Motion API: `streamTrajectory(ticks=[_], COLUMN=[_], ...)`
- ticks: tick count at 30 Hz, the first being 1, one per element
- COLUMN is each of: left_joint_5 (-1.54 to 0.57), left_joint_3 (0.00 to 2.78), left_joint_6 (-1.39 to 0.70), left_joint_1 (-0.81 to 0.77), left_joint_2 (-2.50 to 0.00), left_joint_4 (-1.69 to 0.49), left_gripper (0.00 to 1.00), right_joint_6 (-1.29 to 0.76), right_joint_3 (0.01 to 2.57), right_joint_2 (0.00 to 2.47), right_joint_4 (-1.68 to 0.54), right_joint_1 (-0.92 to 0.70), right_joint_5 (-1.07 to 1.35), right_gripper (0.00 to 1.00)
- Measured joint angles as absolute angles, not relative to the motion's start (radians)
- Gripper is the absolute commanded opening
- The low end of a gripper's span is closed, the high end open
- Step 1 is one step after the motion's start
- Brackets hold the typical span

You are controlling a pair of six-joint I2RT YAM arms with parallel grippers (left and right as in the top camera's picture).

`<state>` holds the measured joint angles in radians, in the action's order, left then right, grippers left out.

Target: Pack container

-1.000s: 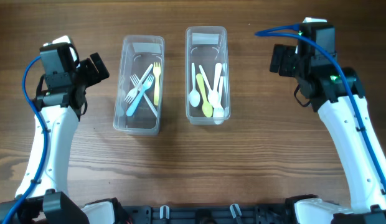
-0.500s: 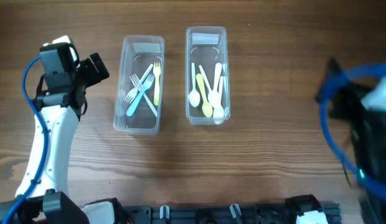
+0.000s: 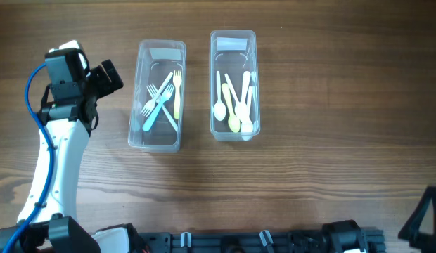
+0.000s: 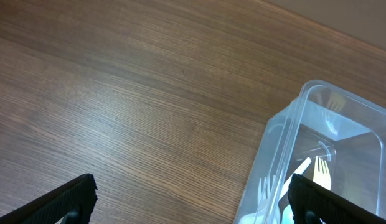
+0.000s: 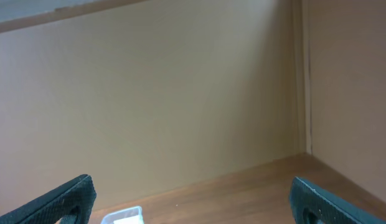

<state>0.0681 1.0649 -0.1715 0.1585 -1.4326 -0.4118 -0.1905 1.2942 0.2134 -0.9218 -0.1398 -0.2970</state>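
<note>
The table [image 3: 309, 105] is being shown as matt, finely grained wood. The fork container [image 3: 162, 43] and spoon container [image 3: 233, 33] are being seen as clear, glossy plastic, while the forks [image 3: 153, 111] and spoons [image 3: 234, 121] are being rendered in smooth, opaque pastel plastic.
</note>
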Motion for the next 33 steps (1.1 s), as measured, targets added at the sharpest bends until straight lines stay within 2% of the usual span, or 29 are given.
streamTrajectory(ticks=[8,14,19,27,33], left_joint_5=[0.071,0.071,0.071,0.071,0.071], left_joint_3=[1.065,1.065,1.065,1.065,1.065], left_joint_6=[-0.171,-0.171,-0.171,-0.171,-0.171], left_joint_1=[0.159,0.159,0.159,0.159,0.159], left_joint_2=[-1.433,-1.433,-1.433,-1.433,-1.433], left_joint_4=[-0.412,-0.411,-0.412,-0.411,-0.411], left_gripper=[1.00,1.00,1.00,1.00,1.00], right_joint_6=[-0.214,-0.265,-0.272,-0.266,-0.188], right_joint_3=[0.983,0.584,0.352,0.147,0.064], right_joint_2=[0.097,0.034,0.027,0.025,0.021], right_joint_4=[-0.855,-0.487,-0.310,-0.151,-0.080], right_joint_1=[-0.092,-0.069,-0.069,-0.069,-0.068], right_joint_5=[-0.297,-0.247,-0.170,-0.123,-0.063], right_gripper=[1.00,1.00,1.00,1.00,1.00])
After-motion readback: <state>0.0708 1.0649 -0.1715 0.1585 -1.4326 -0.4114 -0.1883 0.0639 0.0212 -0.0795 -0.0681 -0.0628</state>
